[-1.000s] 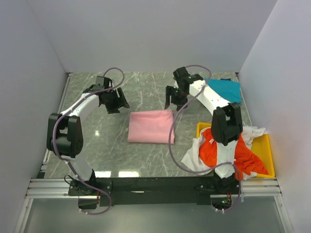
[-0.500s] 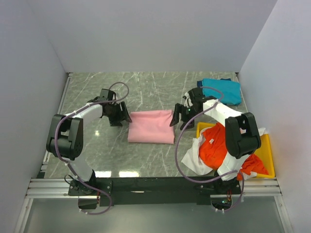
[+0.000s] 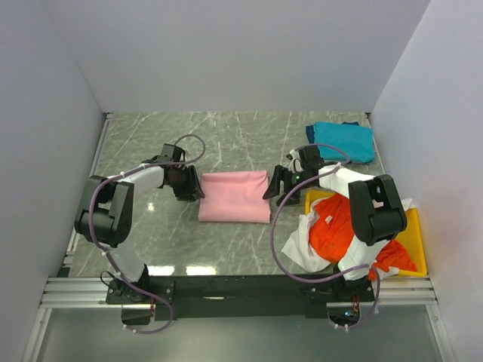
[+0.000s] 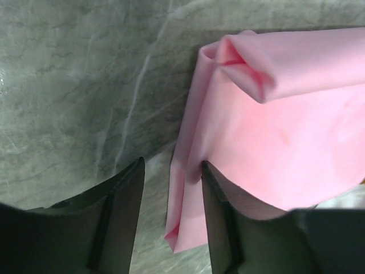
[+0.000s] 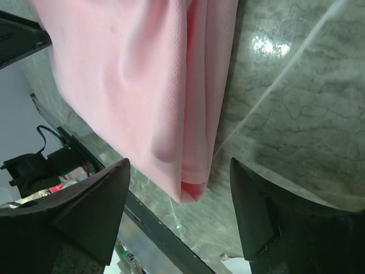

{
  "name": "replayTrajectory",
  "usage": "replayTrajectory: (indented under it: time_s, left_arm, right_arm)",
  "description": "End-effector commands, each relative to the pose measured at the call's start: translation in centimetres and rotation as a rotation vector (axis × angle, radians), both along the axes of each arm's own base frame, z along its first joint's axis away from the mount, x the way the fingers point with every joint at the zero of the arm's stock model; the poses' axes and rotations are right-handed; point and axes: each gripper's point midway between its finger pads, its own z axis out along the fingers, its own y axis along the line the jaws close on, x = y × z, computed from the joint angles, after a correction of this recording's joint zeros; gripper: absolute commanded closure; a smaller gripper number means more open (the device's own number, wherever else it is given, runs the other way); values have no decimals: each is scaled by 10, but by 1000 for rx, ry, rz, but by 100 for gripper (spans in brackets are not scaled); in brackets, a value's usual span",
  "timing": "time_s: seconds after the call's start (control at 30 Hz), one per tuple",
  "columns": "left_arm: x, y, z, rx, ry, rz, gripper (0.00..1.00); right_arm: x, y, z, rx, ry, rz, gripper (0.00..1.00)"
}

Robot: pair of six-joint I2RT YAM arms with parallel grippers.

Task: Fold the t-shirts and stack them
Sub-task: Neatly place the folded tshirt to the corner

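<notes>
A light pink t-shirt (image 3: 234,196) lies folded in a rectangle at the table's middle. My left gripper (image 3: 190,185) is low at its left edge, jaws open; in the left wrist view (image 4: 171,211) the folded edge of the pink shirt (image 4: 274,142) lies between the fingers. My right gripper (image 3: 278,185) is low at the shirt's right edge, jaws wide open astride the folded edge (image 5: 179,211) of the pink shirt (image 5: 142,85). A teal-blue t-shirt (image 3: 343,141) lies folded at the back right. An orange-red t-shirt (image 3: 339,222) and a white t-shirt (image 3: 302,245) lie crumpled together at the right.
A yellow tray (image 3: 415,230) at the right front holds the crumpled shirts, which spill over its left rim. Grey walls close in the marble table (image 3: 151,234) on the left, back and right. The right arm's cable loops over the table by the tray.
Both grippers have come down and toward the front of the table to the pink shirt's left and right edges. The shirts have not moved.
</notes>
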Motion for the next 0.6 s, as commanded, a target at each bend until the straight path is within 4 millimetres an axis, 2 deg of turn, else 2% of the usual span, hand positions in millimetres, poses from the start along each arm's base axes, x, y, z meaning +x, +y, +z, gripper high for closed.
replayTrajectory:
  time_s: [0.0,0.17,0.33,0.57]
  left_arm:
    - [3,1,-7,12,10,17,53]
    - [2,-4,-15,0,33,11,58]
    - [-3,-5,-25,12,64,5,59]
    - [-11,-6,-37,13,113,-13,59]
  right_arm:
    - [5,4,-5,38,-32,10,23]
    - [5,6,-15,51,-31,6,24]
    - [10,6,-22,54,-41,-10,24]
    - [11,17,-35,36,-23,-8,27]
